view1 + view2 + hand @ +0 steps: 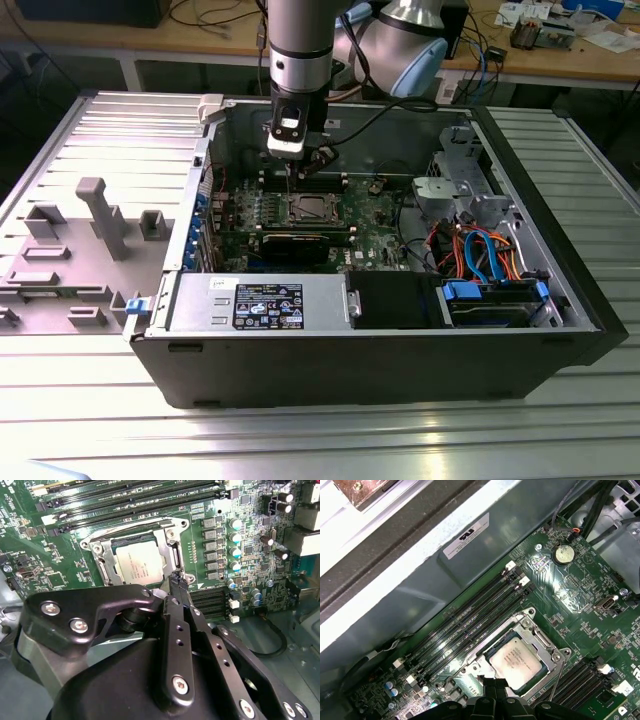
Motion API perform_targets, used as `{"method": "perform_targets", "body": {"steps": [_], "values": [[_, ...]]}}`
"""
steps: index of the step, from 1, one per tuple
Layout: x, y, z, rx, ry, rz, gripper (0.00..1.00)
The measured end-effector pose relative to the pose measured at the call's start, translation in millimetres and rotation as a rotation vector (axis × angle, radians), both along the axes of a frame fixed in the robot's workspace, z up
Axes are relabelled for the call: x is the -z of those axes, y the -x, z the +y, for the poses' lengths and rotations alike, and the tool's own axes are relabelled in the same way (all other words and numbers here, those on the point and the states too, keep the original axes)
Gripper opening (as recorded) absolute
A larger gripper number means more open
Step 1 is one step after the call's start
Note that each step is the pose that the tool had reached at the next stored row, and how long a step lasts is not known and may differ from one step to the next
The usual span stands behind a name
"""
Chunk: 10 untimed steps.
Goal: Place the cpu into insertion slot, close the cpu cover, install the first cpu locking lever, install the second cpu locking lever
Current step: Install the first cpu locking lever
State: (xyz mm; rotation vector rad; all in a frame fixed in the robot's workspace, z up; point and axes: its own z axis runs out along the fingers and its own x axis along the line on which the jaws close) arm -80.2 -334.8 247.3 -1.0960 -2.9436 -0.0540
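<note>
Fingertips of the gripper [178, 582] are drawn together into one dark tip, closed just over the edge of the cpu cover [171, 547]; whether they pinch anything I cannot tell. Under that tip the cpu [515, 659] lies flat in the insertion slot [92, 544], its silver-grey top showing through the cover's square cut-out, with the frame lying down around it. A thin metal lever [557, 677] runs beside one side of the cover, near the gripper. Just past the socket lie the long memory slots [470, 625], parallel to one another. In the exterior view the arm reaches down into the open computer case [380, 360], which lies on its side on the ribbed metal desk [300, 440].
</note>
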Motion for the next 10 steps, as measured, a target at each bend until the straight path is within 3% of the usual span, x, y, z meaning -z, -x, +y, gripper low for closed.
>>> {"method": "perform_targets", "body": {"steps": [5,6,7,8,10], "values": [[0.0,0.0,0.0,0.0,-0.0001,0.0001,0.11],[-0.2,0.0,0.0,-0.025,-0.0028,0.0006,0.11],[-3.7,0.1,0.0,-0.079,-0.0024,0.0008,0.11],[-13.3,0.0,0.0,-0.091,-0.0027,0.0007,0.11],[-12.8,0.0,0.0,-0.131,-0.0025,0.0009,0.11]]}}
